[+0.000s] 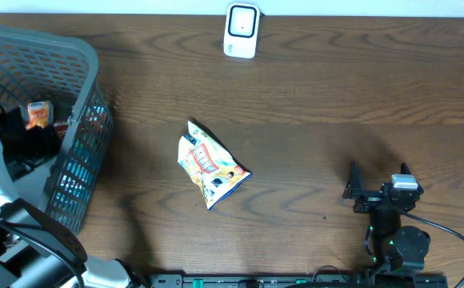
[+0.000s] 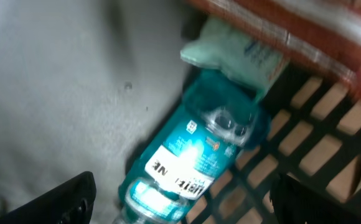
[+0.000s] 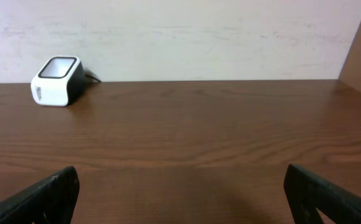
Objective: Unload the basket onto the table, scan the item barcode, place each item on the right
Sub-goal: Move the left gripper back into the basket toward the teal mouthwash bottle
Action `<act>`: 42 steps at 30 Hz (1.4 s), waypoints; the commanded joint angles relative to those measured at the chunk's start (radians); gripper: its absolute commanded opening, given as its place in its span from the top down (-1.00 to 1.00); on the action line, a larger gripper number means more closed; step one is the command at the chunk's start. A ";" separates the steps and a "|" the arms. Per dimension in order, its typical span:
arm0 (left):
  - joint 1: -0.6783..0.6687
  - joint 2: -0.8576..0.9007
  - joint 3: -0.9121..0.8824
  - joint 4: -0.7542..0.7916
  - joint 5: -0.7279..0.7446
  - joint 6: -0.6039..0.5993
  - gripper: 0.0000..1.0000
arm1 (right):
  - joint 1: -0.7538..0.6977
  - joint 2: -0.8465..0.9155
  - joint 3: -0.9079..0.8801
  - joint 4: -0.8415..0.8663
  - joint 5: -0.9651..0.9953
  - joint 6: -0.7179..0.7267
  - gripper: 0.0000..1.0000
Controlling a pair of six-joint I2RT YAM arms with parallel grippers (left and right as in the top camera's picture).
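A white barcode scanner [image 1: 241, 30] stands at the table's far edge and also shows in the right wrist view, scanner [image 3: 57, 81]. A yellow snack bag [image 1: 212, 164] lies mid-table, apart from both grippers. My left gripper [image 2: 187, 199] is down inside the grey basket [image 1: 84, 136], open. A teal bottle [image 2: 193, 155] with a white label lies between and ahead of its fingers, not gripped. My right gripper [image 1: 378, 180] sits at the front right, open and empty, right gripper [image 3: 180, 193] facing the scanner.
In the basket, a pale green pouch [image 2: 236, 50] and a red-brown package [image 2: 292, 31] lie beyond the bottle. An orange packet [image 1: 38, 114] shows near the basket's wall. The left arm [image 1: 8, 200] reaches over the basket's near rim.
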 commanded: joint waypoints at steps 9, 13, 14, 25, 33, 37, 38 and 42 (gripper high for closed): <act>-0.002 0.010 -0.108 0.010 -0.015 0.226 -0.88 | 0.005 -0.005 -0.001 -0.003 0.001 0.013 -0.98; -0.002 0.010 -0.175 0.056 -0.015 0.226 -0.94 | 0.005 -0.005 -0.001 -0.003 0.001 0.013 -0.98; -0.002 0.010 -0.187 0.066 -0.015 0.226 -0.95 | 0.005 -0.005 -0.001 -0.003 0.001 0.013 -0.98; -0.002 0.010 -0.314 0.206 -0.011 0.210 -0.96 | 0.005 -0.005 -0.001 -0.003 0.001 0.013 -0.98; -0.002 0.014 -0.352 0.324 -0.076 0.069 -0.96 | 0.005 -0.005 -0.001 -0.003 0.001 0.013 -0.98; -0.001 0.016 -0.352 0.388 -0.134 -0.111 -0.96 | 0.005 -0.005 -0.001 -0.003 0.001 0.013 -0.99; -0.001 0.016 -0.352 0.395 -0.134 -0.143 -0.96 | 0.005 -0.005 -0.001 -0.003 0.001 0.013 -0.99; -0.001 0.016 -0.354 0.393 -0.132 -0.214 -0.96 | 0.005 -0.005 -0.001 -0.003 0.001 0.013 -0.98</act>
